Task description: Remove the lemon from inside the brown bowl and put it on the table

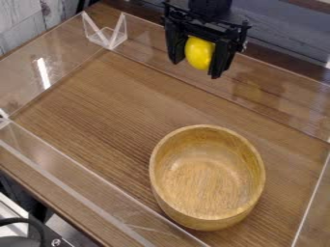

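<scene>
- Camera view: brown wood-grain tabletop [103, 106] with straight plank lines, clear acrylic walls [45, 66] along its edges; black cables [23, 224] at near left.
- Smooth bright yellow oval lemon [199, 52] at the far side, between the fingers of the black robot gripper [199, 56], which grasps it.
- Large round light-brown wooden bowl [207, 178], near right, well apart from the lemon, nothing inside.

Clear acrylic wall [58, 177] beside cables [29, 230].
</scene>
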Available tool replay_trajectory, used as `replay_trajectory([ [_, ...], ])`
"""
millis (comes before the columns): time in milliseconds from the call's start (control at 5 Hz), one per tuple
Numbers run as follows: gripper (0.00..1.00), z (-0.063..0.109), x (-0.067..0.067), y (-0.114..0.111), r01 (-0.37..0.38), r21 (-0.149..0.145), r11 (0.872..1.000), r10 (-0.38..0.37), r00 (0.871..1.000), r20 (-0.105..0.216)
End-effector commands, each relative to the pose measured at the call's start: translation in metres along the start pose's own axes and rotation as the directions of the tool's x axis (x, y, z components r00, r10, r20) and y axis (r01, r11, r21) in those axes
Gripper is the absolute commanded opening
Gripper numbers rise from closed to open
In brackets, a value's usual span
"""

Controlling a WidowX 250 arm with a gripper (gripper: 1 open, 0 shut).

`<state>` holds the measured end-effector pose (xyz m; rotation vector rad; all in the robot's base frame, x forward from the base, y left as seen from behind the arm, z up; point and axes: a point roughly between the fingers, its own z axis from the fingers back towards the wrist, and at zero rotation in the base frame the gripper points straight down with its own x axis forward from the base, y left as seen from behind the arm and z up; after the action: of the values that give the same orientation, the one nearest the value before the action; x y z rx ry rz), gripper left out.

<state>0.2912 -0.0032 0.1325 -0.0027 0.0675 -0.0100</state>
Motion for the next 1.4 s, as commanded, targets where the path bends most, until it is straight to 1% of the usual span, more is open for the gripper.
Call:
replay_trajectory([
  [0, 0.00, -0.003, -0.018, 0.016, -0.007, 0.003, 1.000, 0.007, 1.000, -0.001],
  [200, 0.00, -0.009, -0.037, 0.035, 0.011, 0.003, 1.000, -0.011, 1.000, 0.000],
  [400, 0.00, -0.015, -0.045, 0.059, 0.016, 0.003, 1.000, -0.016, 1.000, 0.009],
  [600, 0.00, -0.021, -0.051, 0.073, 0.030, 0.005, 1.000, -0.030, 0.999, 0.016],
  [1200, 0.00, -0.046, -0.051, 0.084, 0.033, 0.012, 0.999, -0.033, 0.999, 0.019],
])
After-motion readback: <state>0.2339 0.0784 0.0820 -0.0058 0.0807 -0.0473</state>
